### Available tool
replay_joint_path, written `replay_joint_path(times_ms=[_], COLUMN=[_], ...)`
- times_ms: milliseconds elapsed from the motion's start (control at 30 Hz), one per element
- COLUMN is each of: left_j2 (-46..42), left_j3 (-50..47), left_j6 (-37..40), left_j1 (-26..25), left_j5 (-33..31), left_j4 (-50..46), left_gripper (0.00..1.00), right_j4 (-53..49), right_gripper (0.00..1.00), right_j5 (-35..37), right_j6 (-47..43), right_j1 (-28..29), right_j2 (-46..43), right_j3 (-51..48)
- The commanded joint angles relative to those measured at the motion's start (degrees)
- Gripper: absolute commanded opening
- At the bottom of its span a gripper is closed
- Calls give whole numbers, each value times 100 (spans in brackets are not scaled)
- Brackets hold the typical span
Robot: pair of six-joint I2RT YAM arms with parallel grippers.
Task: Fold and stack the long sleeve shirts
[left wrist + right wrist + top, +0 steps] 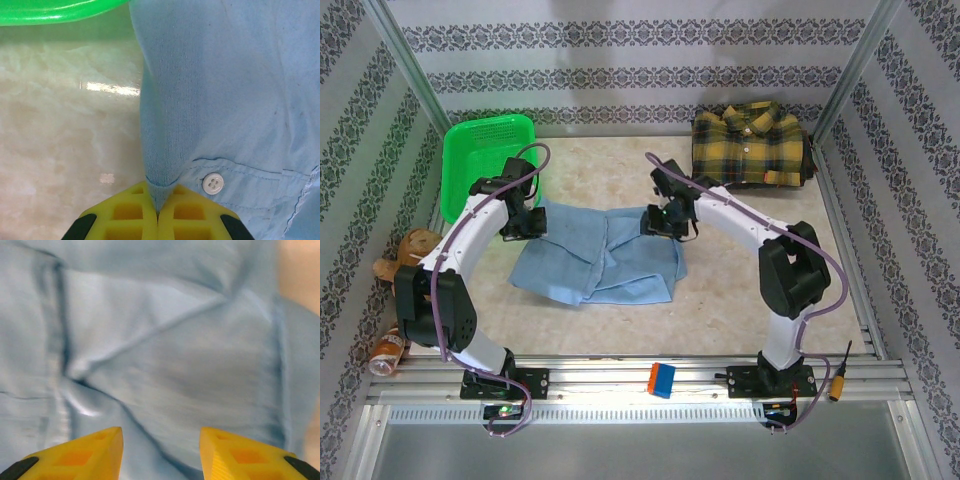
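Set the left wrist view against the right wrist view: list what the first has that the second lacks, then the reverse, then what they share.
Left wrist, not right wrist: the green basket along the top edge, a white button, and the left pincer shut on a raised fold of cloth.
Right wrist, not left wrist: the right pincer, its fingers apart above creased, blurred fabric.
Both: the light blue shirt and a bare patch of the pale tabletop.
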Motion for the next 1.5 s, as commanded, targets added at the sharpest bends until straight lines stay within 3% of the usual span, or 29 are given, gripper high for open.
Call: replay_joint_path(times_ms=[0, 167, 267, 533, 867, 1300, 1467], left_j2=[-25, -74, -97, -193, 42, 241, 402], left_j3=[203, 322, 372, 349, 635, -56, -157], left_j6=[215, 153, 123, -218, -1027, -3113, -3283], left_j1=[44, -4, -68, -485, -1138, -1619, -1744], left_j5=[-35, 57, 79, 255, 619, 1594, 1541], left_j4=[-249, -358, -442, -425, -111, 2347, 2519], left_gripper=[4, 4, 4, 4, 4, 4, 4], right_j4=[110, 615, 782, 1549, 1419, 1163, 1049], right_gripper=[41, 11, 0, 0, 0, 0, 3], right_j5=[-681, -1440, -1603, -2014, -2097, -2409, -2438], right_j6=[28, 517, 806, 1503, 1621, 1693, 1648], right_j1=[250, 594, 714, 802, 915, 830, 707], right_j2=[511, 1356, 1771, 2571, 2730, 2630, 2545], right_j3=[496, 980, 1273, 1565, 1721, 1826, 1742])
